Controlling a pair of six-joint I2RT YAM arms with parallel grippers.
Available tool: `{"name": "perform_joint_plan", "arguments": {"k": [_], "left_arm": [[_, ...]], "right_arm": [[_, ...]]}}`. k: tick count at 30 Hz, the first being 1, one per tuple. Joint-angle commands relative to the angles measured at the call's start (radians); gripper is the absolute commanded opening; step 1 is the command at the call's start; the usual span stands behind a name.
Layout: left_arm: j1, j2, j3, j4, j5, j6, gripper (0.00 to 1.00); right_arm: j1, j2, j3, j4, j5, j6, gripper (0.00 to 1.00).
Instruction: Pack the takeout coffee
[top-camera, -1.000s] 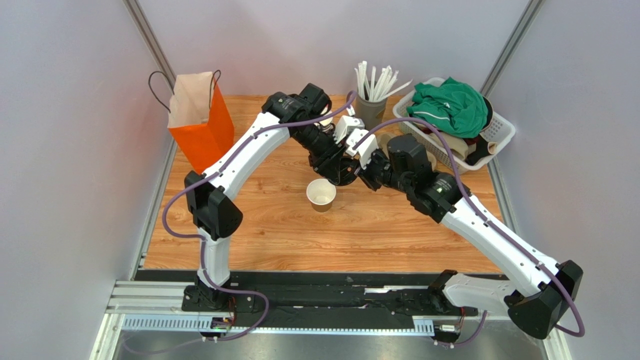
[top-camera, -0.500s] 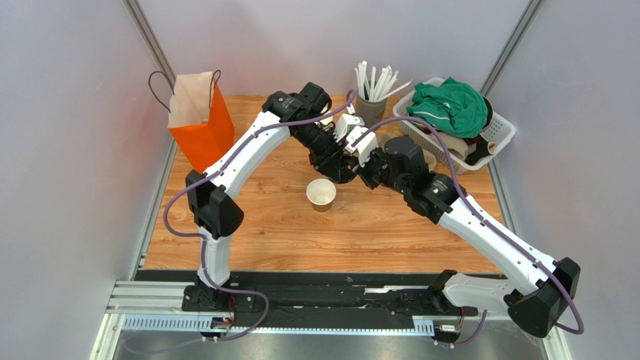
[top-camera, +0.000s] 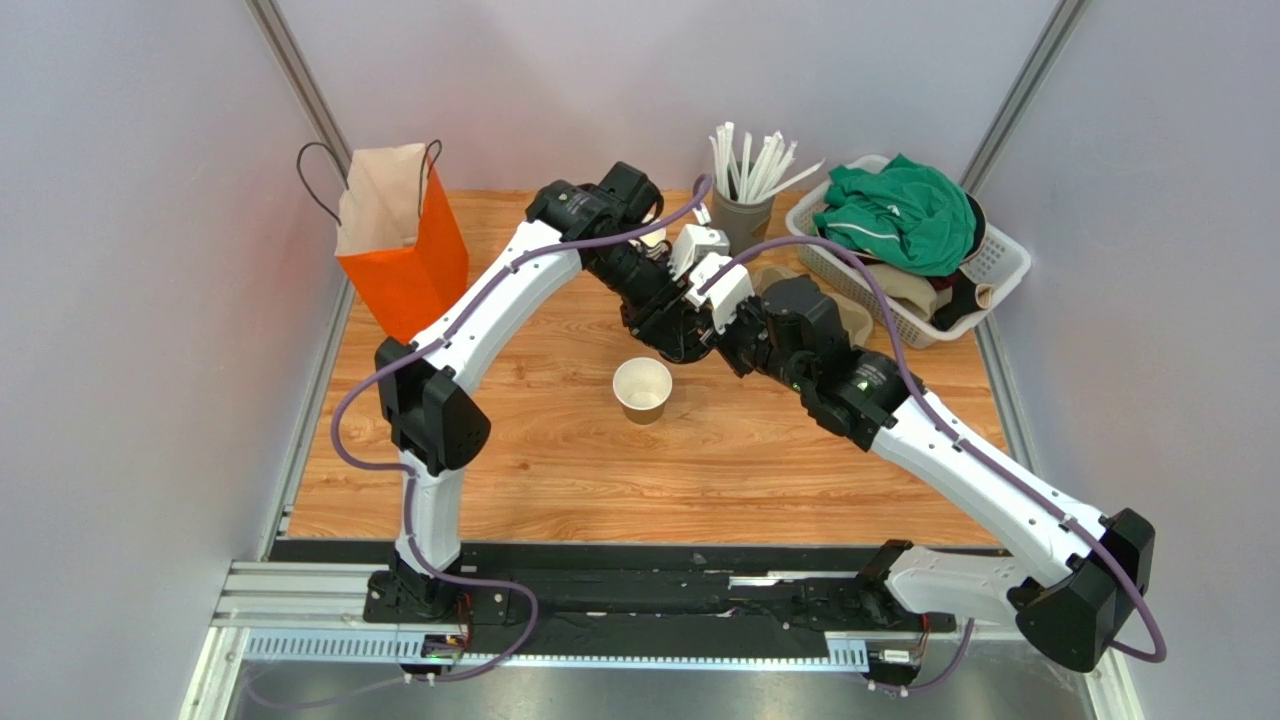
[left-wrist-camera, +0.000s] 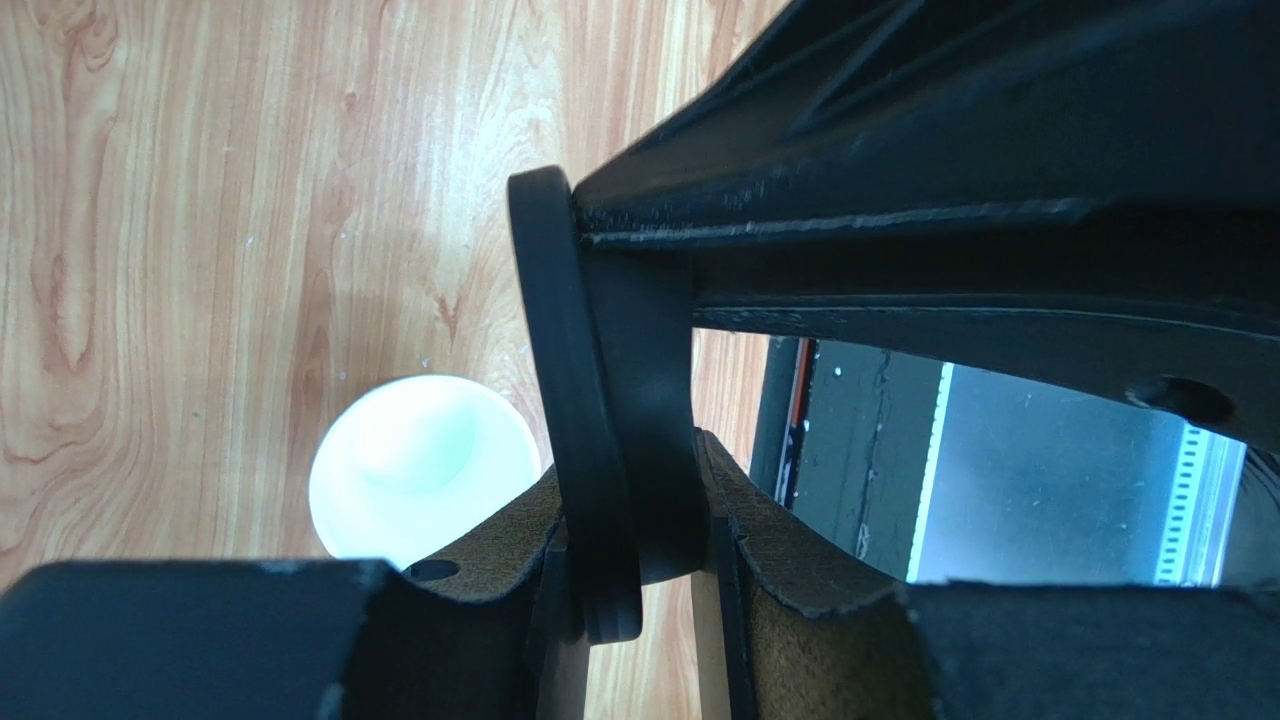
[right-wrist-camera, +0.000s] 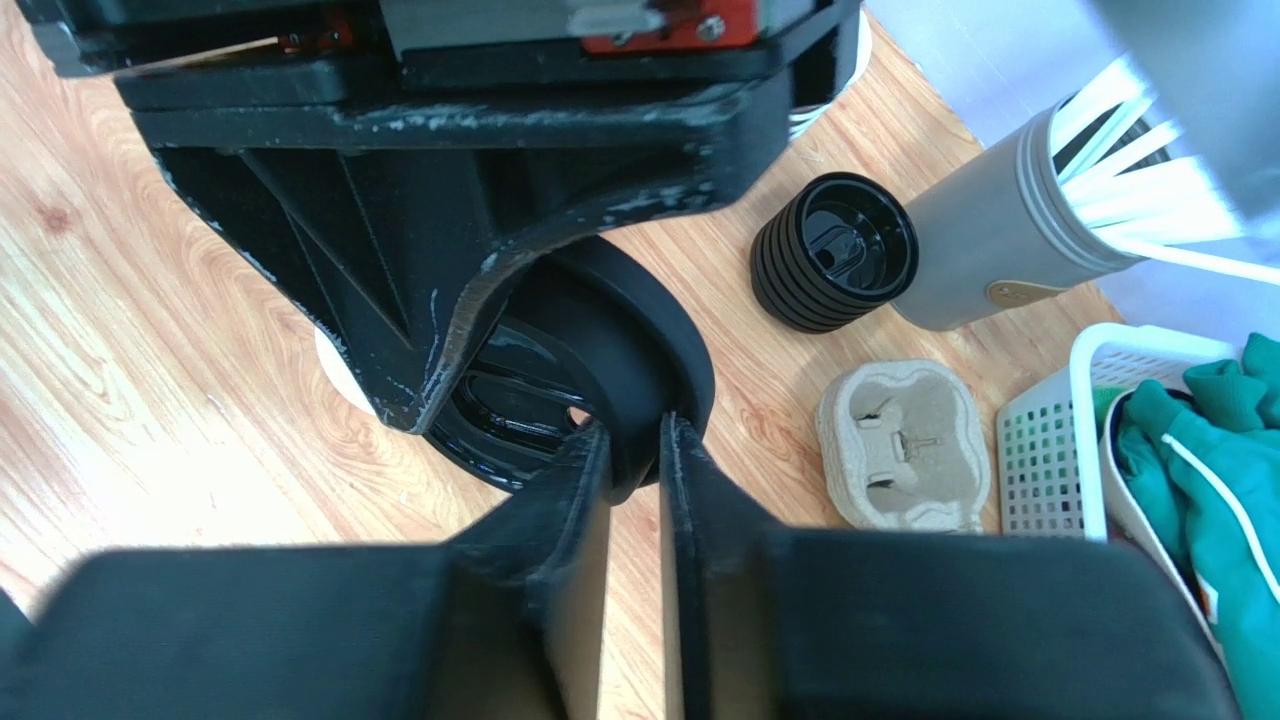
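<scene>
While upright, cup (left-wrist-camera: 409, 458) beside left claw (left-wrist-camera: 631, 578)

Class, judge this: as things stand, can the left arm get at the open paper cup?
Probably yes: the paper cup stands unobstructed close beside the left gripper, though that gripper is shut on a black lid.

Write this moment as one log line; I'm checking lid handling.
left gripper: shut on black lid | right gripper: shut on black lid rim | paper cup: upright on table, lidless
</scene>
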Motion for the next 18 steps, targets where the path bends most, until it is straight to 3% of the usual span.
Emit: {"name": "perform_joint_plan", "arguments": {"k": [1, 5, 10, 11, 12, 13, 14, 18], "left_arm": [[-0.020, -0.022, 0.043, -0.197, 0.109, 0.039, 0.26], [-0.019, -0.024, 0.043, -0.200, 0.112, 0.042, 0.27], [-0.011, -0.034, 0.054, -0.201, 0.099, 0.047, 0.32], [-0.007, -0.039, 0.056, -0.198, 0.089, 0.044, 0.40], [-0.004, -0.042, 0.054, -0.194, 0.081, 0.039, 0.58], [0.007, -0.050, 0.056, -0.189, 0.063, 0.033, 0.60], [0.013, -0.056, 0.056, -0.181, 0.058, 0.030, 0.80], [0.079, -0.090, 0.057, -0.161, 0.046, 0.010, 0.82]], "right_arm": [[0.006, 0.018, -0.007, 0.107, 0.046, -0.002, 0.07], [0.009, 0.015, -0.008, 0.105, 0.052, -0.004, 0.00], [0.009, 0.012, 0.006, 0.091, 0.053, 0.001, 0.00], [0.009, 0.010, 0.012, 0.085, 0.050, 0.004, 0.00], [0.011, 0.007, 0.019, 0.067, 0.049, 0.008, 0.00], [0.010, 0.002, 0.035, 0.059, 0.043, 0.010, 0.00], [0.009, 0.001, 0.045, 0.049, 0.041, 0.013, 0.00], [0.009, 0.004, 0.081, -0.007, 0.021, 0.025, 0.00]]}}
